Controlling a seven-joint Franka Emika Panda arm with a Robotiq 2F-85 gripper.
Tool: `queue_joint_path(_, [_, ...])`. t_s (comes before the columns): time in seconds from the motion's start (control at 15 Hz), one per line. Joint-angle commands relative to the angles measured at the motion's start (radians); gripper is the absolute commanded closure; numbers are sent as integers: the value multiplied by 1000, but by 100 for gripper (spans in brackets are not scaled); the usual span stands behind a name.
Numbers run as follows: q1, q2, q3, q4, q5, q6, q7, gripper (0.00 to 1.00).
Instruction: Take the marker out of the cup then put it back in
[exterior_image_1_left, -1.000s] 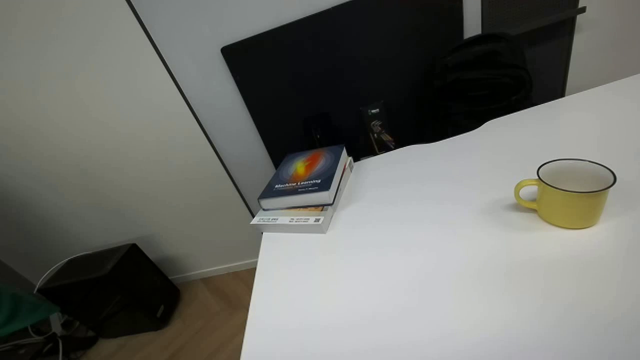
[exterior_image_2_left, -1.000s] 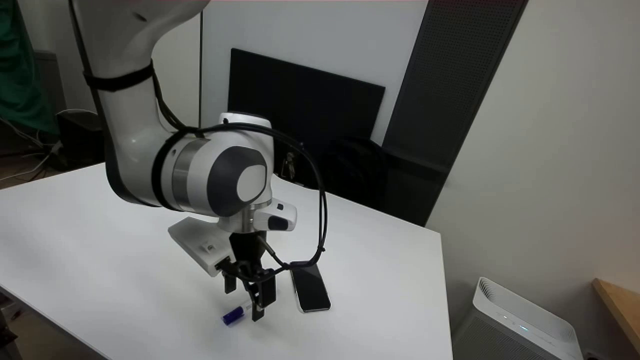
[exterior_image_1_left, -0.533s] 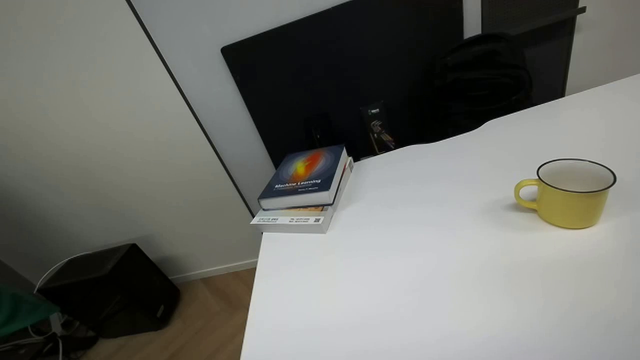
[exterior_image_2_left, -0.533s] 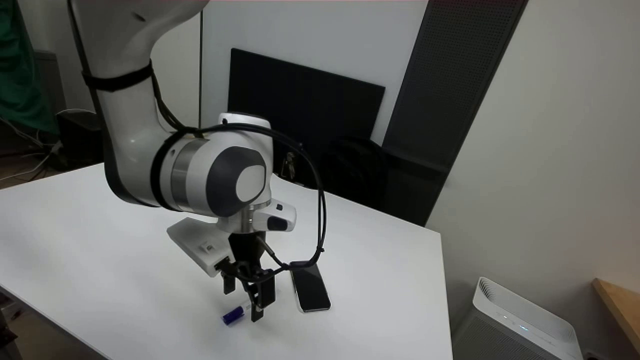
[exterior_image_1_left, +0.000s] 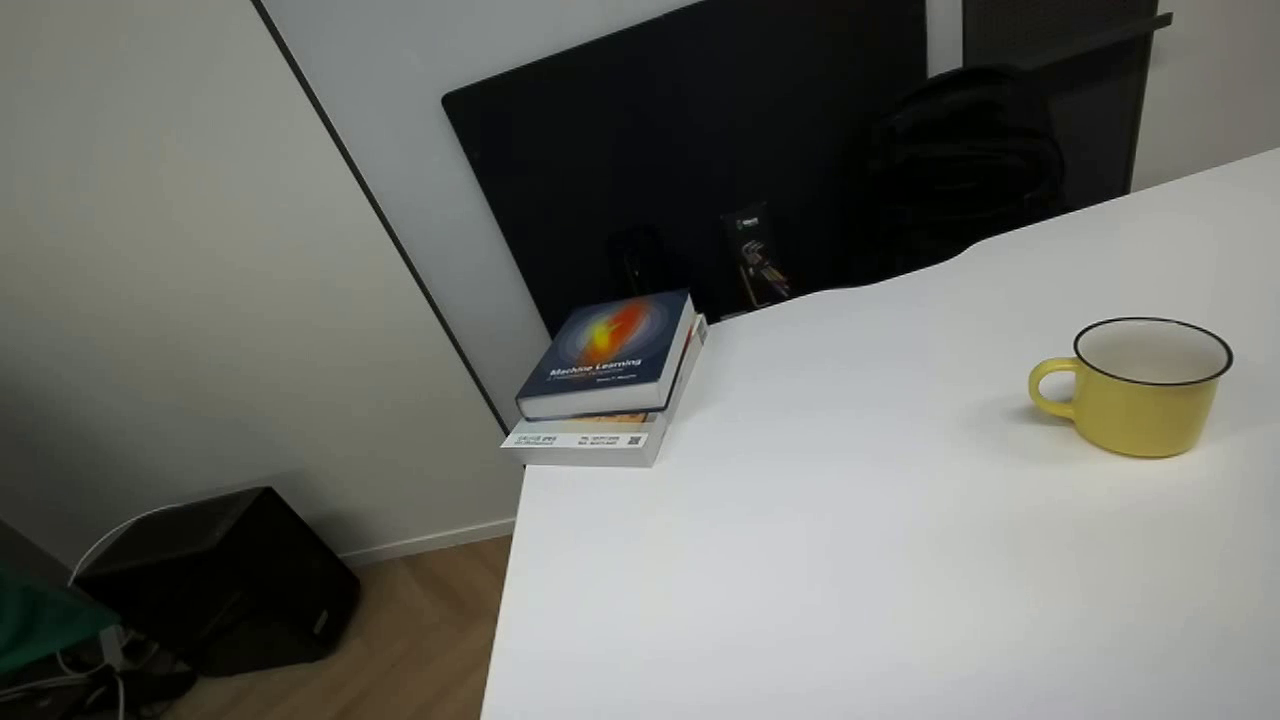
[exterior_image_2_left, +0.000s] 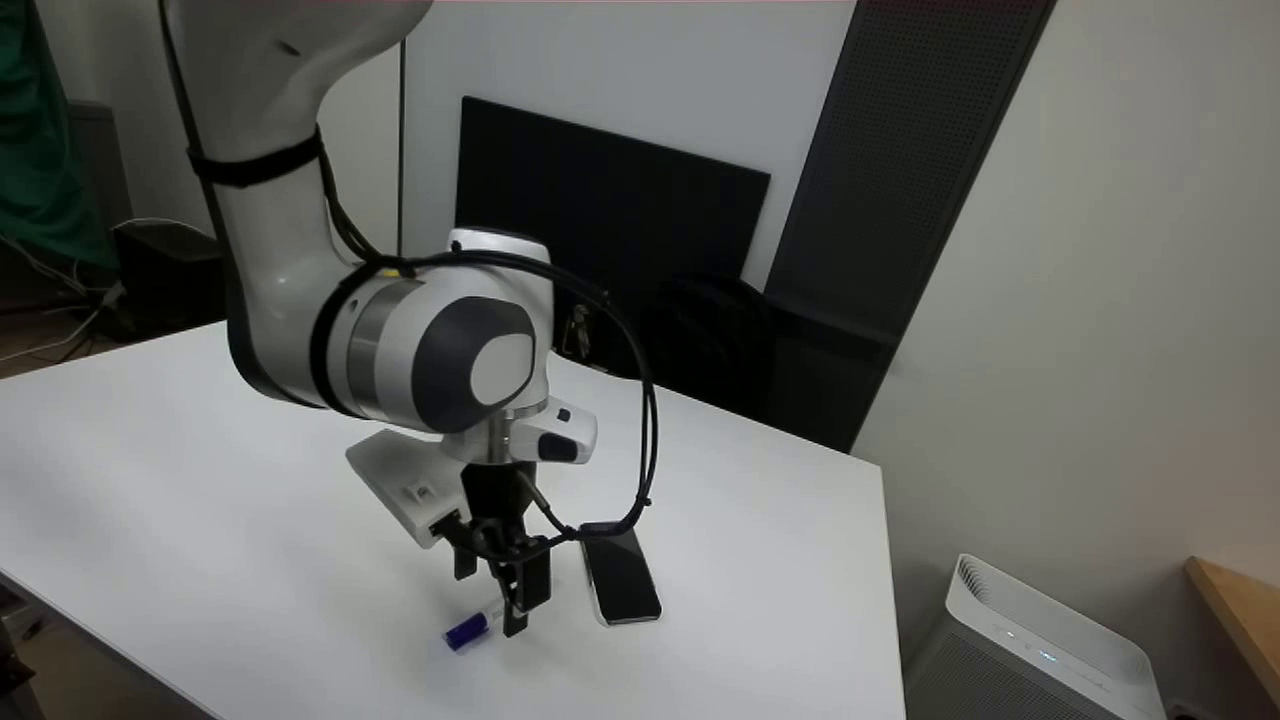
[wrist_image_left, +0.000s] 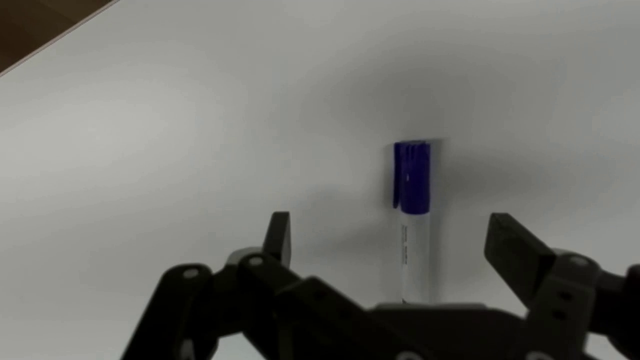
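Wrist view and both exterior views all take in the white tabletop (exterior_image_2_left: 760, 520). In an exterior view, the pale robot arm (exterior_image_2_left: 275, 290) bends down over it. Behind the tabletop, in both exterior views, is a broad black panel (exterior_image_1_left: 650, 150). A white vented unit (exterior_image_2_left: 1040, 650) is beyond the tabletop's edge. At a corner, two books (exterior_image_1_left: 605, 365) lie stacked, the upper one lettered "Machine Learning" on its dark blue cover. The end effector (wrist_image_left: 390, 225) points down, its two fingers spread wide and gripping nothing. The yellow cup (exterior_image_1_left: 1145, 415) stands upright on the tabletop, black-rimmed and pale inside, its handle on the side toward the books. Near the end effector, a dark phone (exterior_image_2_left: 622, 575) lies flat. The marker (wrist_image_left: 415, 225), white with a blue cap, lies on the tabletop outside the cup, seen in the wrist view between the fingers, apart from both, one end hidden by the end effector.
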Motion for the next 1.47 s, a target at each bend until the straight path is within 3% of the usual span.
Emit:
queue_joint_path(0.0, [6,60,3,-13,70,78,-26,0])
queue_joint_path(0.4, [-52,125,75,-19,176,207,-109,0])
queue_joint_path(0.53, [-114,137,138,-15,225,204,-159,0])
queue_joint_path(0.73, [-130,168,153,-2,266,197,-187,0])
queue_joint_path(0.8, [-119,180,141,4,271,196,-184,25])
queue_joint_path(0.87, [-123,189,143,8,277,195,-192,26])
queue_joint_path(1.4, [-68,216,84,27,275,182,-174,80])
